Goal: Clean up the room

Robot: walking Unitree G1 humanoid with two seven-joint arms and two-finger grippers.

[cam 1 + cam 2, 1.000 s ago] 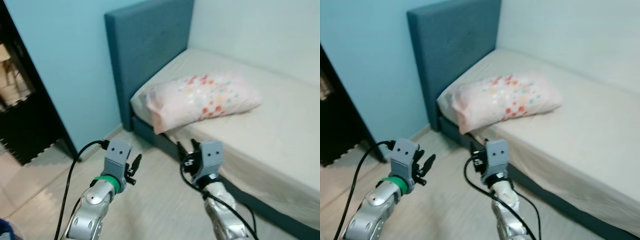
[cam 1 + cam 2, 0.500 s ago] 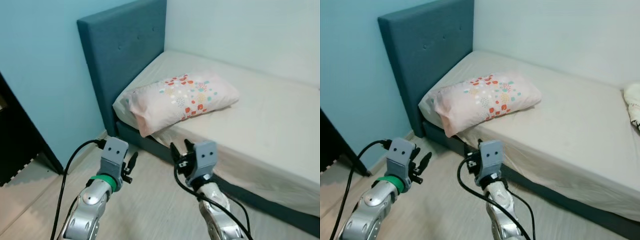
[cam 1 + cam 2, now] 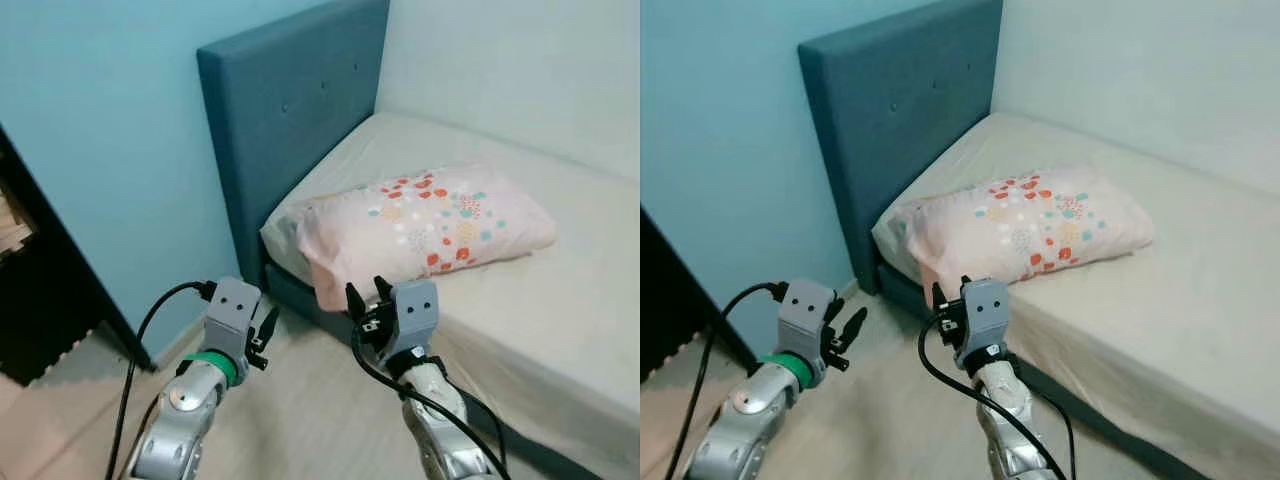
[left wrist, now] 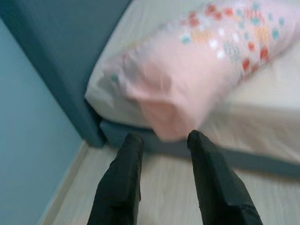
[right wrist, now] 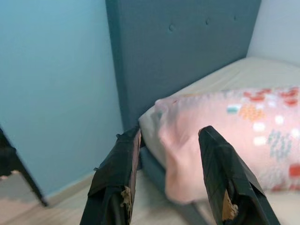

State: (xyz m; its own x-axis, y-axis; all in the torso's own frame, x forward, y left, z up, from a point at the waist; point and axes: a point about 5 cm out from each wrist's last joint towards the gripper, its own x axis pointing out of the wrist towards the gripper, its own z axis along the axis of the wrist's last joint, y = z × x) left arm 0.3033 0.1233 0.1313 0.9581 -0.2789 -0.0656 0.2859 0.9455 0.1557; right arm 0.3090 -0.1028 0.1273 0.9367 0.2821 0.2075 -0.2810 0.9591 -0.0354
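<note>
Pillow (image 3: 425, 228) lies on the bed (image 3: 560, 300) near the teal headboard (image 3: 290, 120), at roughly 1 o'clock from the robot in the head views. It sits askew, one corner sagging over the mattress edge toward the floor (image 3: 300, 410).

Left gripper (image 3: 262, 335): raised at about 11 o'clock, low over the floor, fingers (image 4: 119, 183) parted to a moderate gap with nothing between them. Right gripper (image 3: 365, 312): raised at about 12 o'clock, just short of the overhanging corner, fingers (image 5: 220, 173) spread wide, empty. No contact with the pillow yet.

Handling judgement: pillow looks light, soft and floppy, with a loose patterned cotton case. It will fold and droop from any single grasp. Fabric should not slip much. Nothing fragile.

Grasp point: the drooping corner is nearest and thin enough to pinch. A second hold on the long edge nearest the robot would keep it from sagging while it is squared up against the headboard.
</note>
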